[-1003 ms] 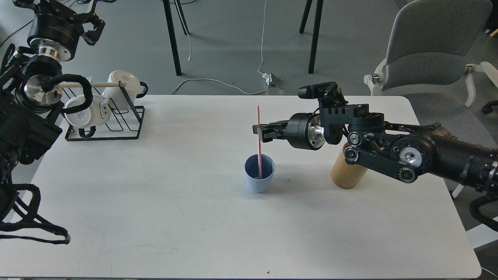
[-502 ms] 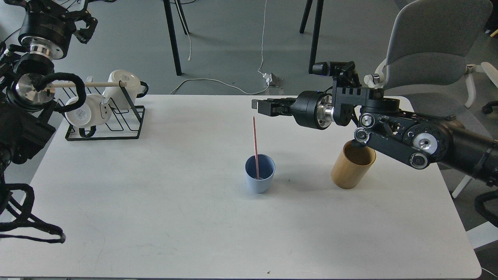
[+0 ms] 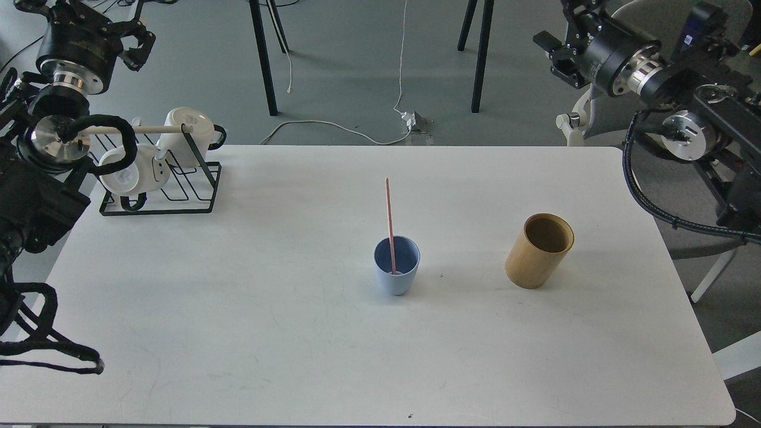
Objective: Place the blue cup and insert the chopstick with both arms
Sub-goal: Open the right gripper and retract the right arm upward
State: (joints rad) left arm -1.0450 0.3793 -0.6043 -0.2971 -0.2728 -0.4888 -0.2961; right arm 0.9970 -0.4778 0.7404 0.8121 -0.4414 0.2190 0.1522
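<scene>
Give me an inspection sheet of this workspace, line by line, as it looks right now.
Surface: white table, a few small specks.
Job's things: blue cup upright mid-table; pink chopstick standing in it.
Clutter: tan cylinder holder; black wire rack with white mugs.
Grippers: left gripper and right gripper raised off the table, holding nothing visible; jaw state unclear.
Cables: white cord on floor.
Surroundings: grey chair, dark table legs.

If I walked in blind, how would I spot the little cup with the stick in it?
Start at the white rectangular table and look near its middle. There stands a small light-blue handleless tumbler with a thin pink stick rising from it. The taller tan bamboo cylinder to its right is empty, and the white mugs sit on a black wire rack at the far left corner.
</scene>
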